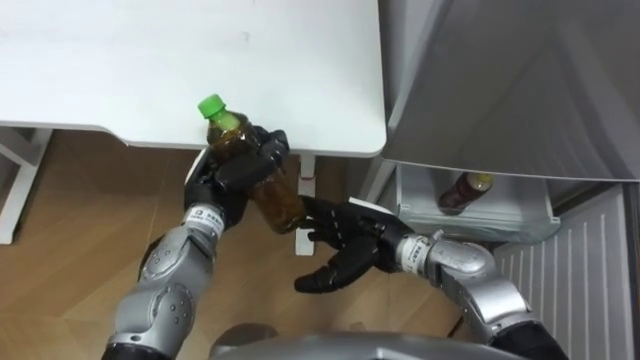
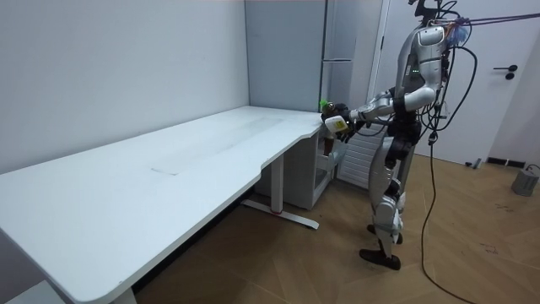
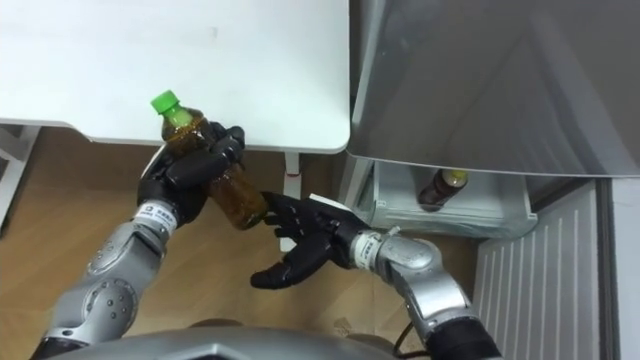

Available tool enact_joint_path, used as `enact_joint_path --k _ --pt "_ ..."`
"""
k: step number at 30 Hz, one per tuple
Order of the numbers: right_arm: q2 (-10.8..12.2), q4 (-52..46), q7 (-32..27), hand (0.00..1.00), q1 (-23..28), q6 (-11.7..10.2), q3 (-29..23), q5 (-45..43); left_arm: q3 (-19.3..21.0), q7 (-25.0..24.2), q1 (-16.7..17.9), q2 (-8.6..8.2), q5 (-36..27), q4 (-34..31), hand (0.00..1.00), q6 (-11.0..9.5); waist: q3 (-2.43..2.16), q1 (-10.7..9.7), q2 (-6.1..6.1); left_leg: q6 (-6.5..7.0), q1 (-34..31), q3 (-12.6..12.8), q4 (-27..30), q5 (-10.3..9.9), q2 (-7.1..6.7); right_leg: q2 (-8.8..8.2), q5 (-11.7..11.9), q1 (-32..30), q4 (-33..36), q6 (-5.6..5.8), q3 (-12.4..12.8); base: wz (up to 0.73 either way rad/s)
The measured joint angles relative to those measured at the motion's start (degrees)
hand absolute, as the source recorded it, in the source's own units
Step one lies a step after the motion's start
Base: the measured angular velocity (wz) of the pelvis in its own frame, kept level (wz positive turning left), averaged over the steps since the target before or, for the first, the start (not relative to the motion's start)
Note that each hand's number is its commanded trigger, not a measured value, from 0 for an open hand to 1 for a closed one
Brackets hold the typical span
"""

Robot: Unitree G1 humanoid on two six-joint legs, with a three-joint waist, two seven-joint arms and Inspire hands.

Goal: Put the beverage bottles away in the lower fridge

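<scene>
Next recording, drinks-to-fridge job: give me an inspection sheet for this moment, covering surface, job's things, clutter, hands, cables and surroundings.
Surface: white table, its corner next to the fridge.
Job's things: green-capped bottle of brown drink, tilted, held off the table's corner; yellow-capped bottle lying in the open lower fridge.
Clutter: nothing seen.
Hands: left hand has its fingers curled round the green-capped bottle; right hand is open at the bottle's base, contact unclear.
Cables: black cables run from the robot's back down across the floor.
Surroundings: wooden floor; the robot stands at the table's end, facing the fridge.
</scene>
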Motion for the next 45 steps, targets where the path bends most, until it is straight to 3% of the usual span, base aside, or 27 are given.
enact_joint_path --k 2,9,18,27,34,35,36,37,38,39,40,41,45 --pt "-0.02 -1.06 1.17 0.00 0.00 0.00 0.06 0.00 -1.28 -0.89 0.00 0.43 0.81 0.00 1.00 -0.03 0.20 0.03 -0.16 0.00 -0.10 0.02 0.16 0.00 -0.07 -0.01 -0.01 -0.18 0.31 0.00 0.00 0.00" --pt "-0.82 -1.26 1.48 0.00 -0.26 0.00 1.06 2.20 -4.62 -1.61 0.00 1.40 3.19 0.55 1.00 -0.92 0.14 0.06 -0.55 0.10 -0.84 0.16 0.38 0.04 -0.26 -0.25 -0.02 -0.94 0.46 0.03 0.00 0.00" --pt "-1.60 -1.15 0.44 0.00 -0.17 0.01 1.78 6.13 -6.51 -1.85 -0.01 1.84 3.35 0.86 1.00 -1.12 0.64 -0.48 0.24 0.10 -0.78 0.21 0.17 0.04 -0.24 -0.19 -0.02 -0.92 0.47 0.03 -0.04 0.00" --pt "-1.95 -0.92 -0.81 0.00 -0.10 0.13 2.84 8.83 -8.20 -3.17 -0.22 2.51 8.52 0.87 1.00 -1.23 0.53 -0.46 0.47 0.10 -0.83 0.21 0.08 0.04 -0.22 -0.12 -0.02 -0.96 0.46 0.03 -0.02 0.00" --pt "-2.21 -0.92 -0.85 0.00 -0.10 0.13 3.29 10.19 -8.22 -4.90 -0.23 2.75 12.29 0.88 1.00 -2.43 0.19 -0.62 0.97 0.10 -0.80 0.26 0.27 0.05 -0.27 -0.13 -0.02 -0.91 0.48 0.03 -0.02 0.00" --pt "-2.22 -0.92 -0.84 0.08 -0.09 0.13 3.33 10.67 -8.16 -5.08 -0.23 2.76 12.44 0.88 1.00 -2.65 0.19 -0.65 0.98 0.10 -0.79 0.25 0.28 0.05 -0.26 -0.13 -0.02 -0.90 0.49 0.03 -0.01 0.00" --pt "-2.22 -0.92 -0.84 0.08 -0.10 0.13 3.33 10.77 -8.16 -5.19 -0.23 2.79 12.45 0.91 1.00 -2.79 0.19 -0.67 0.99 0.10 -0.78 0.25 0.28 0.05 -0.26 -0.13 -0.02 -0.89 0.49 0.03 -0.02 0.00" --pt "-2.25 -0.89 -0.84 0.18 -0.06 0.13 3.33 10.98 -8.23 -5.23 -0.23 2.82 12.45 0.95 1.00 -2.94 0.19 -0.71 0.99 0.10 -0.75 0.25 0.29 0.05 -0.26 -0.13 -0.02 -0.84 0.49 0.03 -0.02 0.00" --pt "-2.25 -0.80 -0.89 0.56 0.00 0.13 3.33 11.14 -8.27 -5.25 -0.22 2.84 12.45 1.00 1.00 -3.02 0.19 -0.74 0.99 0.10 -0.74 0.25 0.30 0.05 -0.26 -0.14 -0.02 -0.82 0.50 0.03 -0.01 0.00" --pt "-2.25 -0.71 -1.01 0.56 0.00 0.13 3.32 11.19 -8.32 -5.26 -0.22 2.89 12.44 1.00 1.00 -3.04 0.19 -0.76 0.99 0.10 -0.74 0.25 0.31 0.05 -0.27 -0.14 -0.02 -0.83 0.50 0.03 -0.01 0.00" --pt "-2.29 -0.54 -1.22 0.83 -0.01 0.13 3.25 11.19 -8.45 -5.31 -0.20 2.98 12.44 1.01 1.00 -3.05 0.20 -0.79 1.00 0.10 -0.74 0.26 0.31 0.05 -0.27 -0.14 -0.02 -0.82 0.50 0.03 -0.01 0.00" --pt "-2.43 -0.48 -1.34 0.96 -0.01 0.13 3.22 11.19 -8.74 -5.33 -0.20 3.14 12.44 1.01 1.00 -3.06 0.20 -0.79 1.01 0.10 -0.74 0.25 0.31 0.05 -0.26 -0.14 -0.02 -0.82 0.51 0.03 -0.01 0.00" --pt "-2.60 0.77 -3.80 1.00 -0.06 0.12 3.07 11.18 -10.30 -5.89 -0.09 3.60 12.20 1.00 1.00 -3.17 0.16 -0.73 1.09 0.10 -0.70 0.24 0.23 0.05 -0.27 -0.19 -0.02 -0.82 0.53 0.03 0.01 0.00"
